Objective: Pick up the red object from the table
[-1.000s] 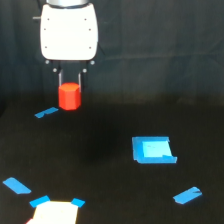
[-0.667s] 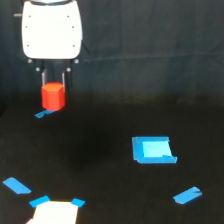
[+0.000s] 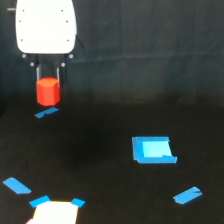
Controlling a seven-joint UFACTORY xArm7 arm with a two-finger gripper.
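The red object (image 3: 48, 90) is a small red-orange faceted block. It hangs between the two thin dark fingers of my gripper (image 3: 48, 86) at the upper left of the exterior view. The gripper is shut on it and holds it off the black table (image 3: 100, 180), just above a small blue tape piece (image 3: 46, 112). The white gripper body (image 3: 45, 26) sits above the block and is wider than it.
A blue-edged square (image 3: 153, 149) lies right of centre. More blue tape pieces lie at the lower right (image 3: 187, 195) and lower left (image 3: 16, 185). A pale square with blue corners (image 3: 54, 212) sits at the bottom edge.
The gripper with the red block has moved toward the exterior view's left and stayed shut on it, off the table.
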